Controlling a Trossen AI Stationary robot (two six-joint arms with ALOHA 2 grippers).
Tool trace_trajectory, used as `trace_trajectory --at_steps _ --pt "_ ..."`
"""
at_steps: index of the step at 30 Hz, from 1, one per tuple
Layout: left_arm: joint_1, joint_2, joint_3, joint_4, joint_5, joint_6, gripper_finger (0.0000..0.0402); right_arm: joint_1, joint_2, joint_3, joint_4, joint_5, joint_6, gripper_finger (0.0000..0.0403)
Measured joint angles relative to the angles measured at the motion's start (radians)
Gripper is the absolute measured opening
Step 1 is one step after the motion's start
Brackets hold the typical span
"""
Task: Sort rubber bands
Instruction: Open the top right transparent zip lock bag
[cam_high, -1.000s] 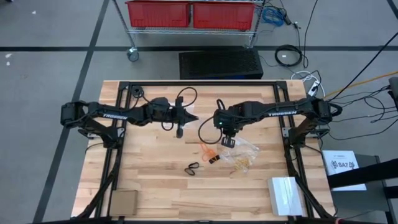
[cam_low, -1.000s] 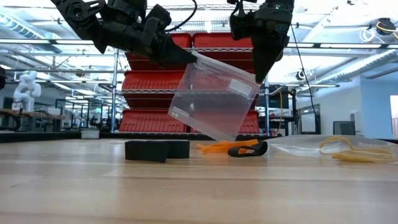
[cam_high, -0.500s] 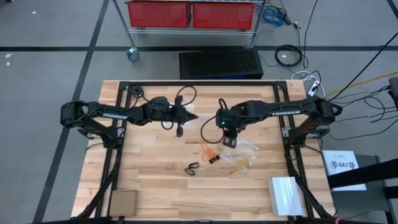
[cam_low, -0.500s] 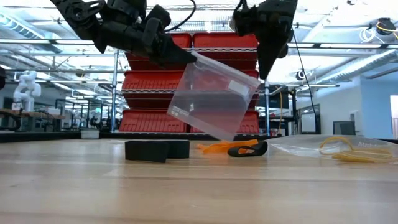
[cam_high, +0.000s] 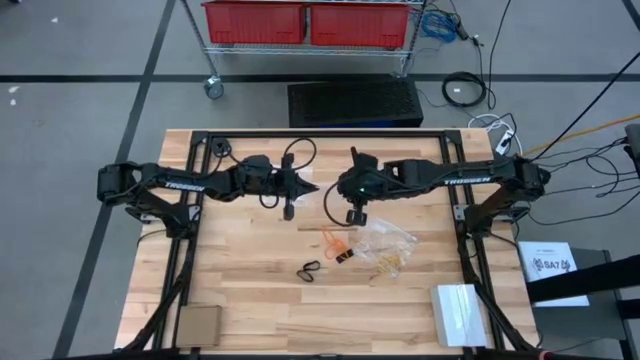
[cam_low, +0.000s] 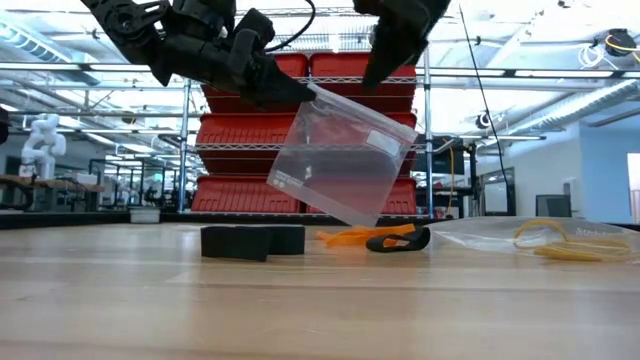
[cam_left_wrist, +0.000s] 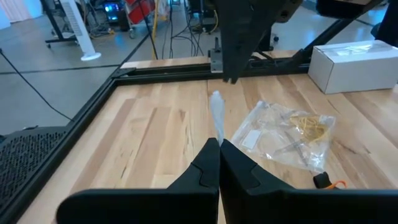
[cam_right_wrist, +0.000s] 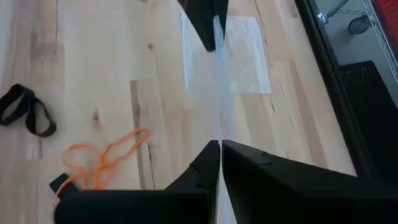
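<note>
Left gripper (cam_low: 300, 95) is pinching one clear bag (cam_low: 340, 160) aloft; right gripper (cam_right_wrist: 219, 149), fingers together, is near its edge; one bag of tan bands (cam_high: 388, 248) is lying below.

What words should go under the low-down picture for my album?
Left gripper holds a clear bag up over the table; orange and black rubber bands lie below.

Seeing pale wood table (cam_high: 240, 280), light planks with darker grain streaks. Orange rubber bands (cam_right_wrist: 106, 158) bright against it, black rubber bands (cam_right_wrist: 25, 115) next to them, tan-yellow rubber bands (cam_left_wrist: 309, 124) inside clear bag (cam_left_wrist: 283, 134). My held bag (cam_low: 340, 160) also clear, white label patch. Both arms black, white lettering. Red bins (cam_high: 305, 22) on rack behind, white box (cam_high: 457, 314), brown cardboard square (cam_high: 199, 323).
</note>
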Motion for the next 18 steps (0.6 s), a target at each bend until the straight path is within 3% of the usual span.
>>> trace_trajectory --at_steps 14,18 --pt "0.000 0.001 0.000 -0.003 0.001 0.000 0.0000 -0.034 0.068 0.000 0.055 -0.032 -0.040 0.0001" --pt "0.000 0.001 0.000 -0.002 0.001 -0.001 0.0000 -0.039 0.074 0.000 0.100 -0.131 -0.019 0.0000"
